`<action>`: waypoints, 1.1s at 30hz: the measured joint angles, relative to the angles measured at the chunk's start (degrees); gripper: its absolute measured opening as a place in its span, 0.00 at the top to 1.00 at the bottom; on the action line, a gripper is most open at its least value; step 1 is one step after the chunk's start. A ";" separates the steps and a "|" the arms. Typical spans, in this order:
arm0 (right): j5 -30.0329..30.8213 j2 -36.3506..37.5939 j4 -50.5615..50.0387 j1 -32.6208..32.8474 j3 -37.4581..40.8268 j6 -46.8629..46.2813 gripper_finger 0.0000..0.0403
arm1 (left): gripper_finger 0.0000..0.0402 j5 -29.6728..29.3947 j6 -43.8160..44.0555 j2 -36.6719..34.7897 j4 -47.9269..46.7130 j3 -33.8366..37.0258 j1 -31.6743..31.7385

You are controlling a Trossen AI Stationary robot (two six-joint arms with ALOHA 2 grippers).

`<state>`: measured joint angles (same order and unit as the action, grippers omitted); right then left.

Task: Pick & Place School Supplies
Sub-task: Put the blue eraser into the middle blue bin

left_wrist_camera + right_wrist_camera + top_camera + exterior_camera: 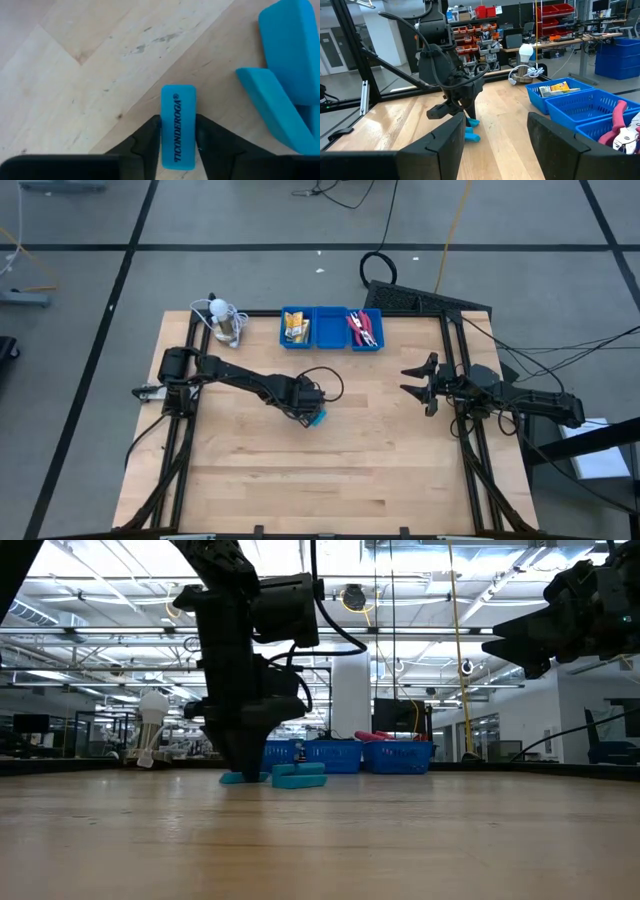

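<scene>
My left gripper (pixel 312 418) stands low over the middle of the table, fingers pointing down, shut on a small light-blue eraser (pixel 178 125) printed TICONDEROGA. Two more light-blue erasers (pixel 285 75) lie close beside it, one resting partly on the other; they also show in the low view (pixel 298 776). Yellow-orange packets (pixel 296 328) and red-handled pliers (pixel 363 328) lie in the blue tray (pixel 330 315) at the far edge. My right gripper (pixel 415 382) hovers open, high over the table's right part. My left gripper pinches the eraser by its two long sides (pixel 167 131), one finger (pixel 150 137) on each side. The fingers come from above, pointing down, and lie across its width. In the low view the fingertips (pixel 243 772) reach the tabletop; I cannot tell whether the eraser is lifted.
A white round object with a coiled cable (pixel 222 318) sits at the far left corner, next to the tray. Dark frame rails run along the table's left and right sides (pixel 465 440). Bare wood (pixel 330 480) stretches from the erasers to the near edge.
</scene>
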<state>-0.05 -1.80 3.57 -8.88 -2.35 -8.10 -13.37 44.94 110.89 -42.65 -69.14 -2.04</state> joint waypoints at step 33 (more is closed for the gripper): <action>-0.01 0.00 0.02 -0.02 0.00 -0.01 0.49 | 0.79 -21.22 -43.22 -15.98 18.64 0.24 -4.69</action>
<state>-0.06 -1.80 3.59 -8.91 -2.35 -8.11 -34.58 1.71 94.91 -24.01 -68.90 -6.74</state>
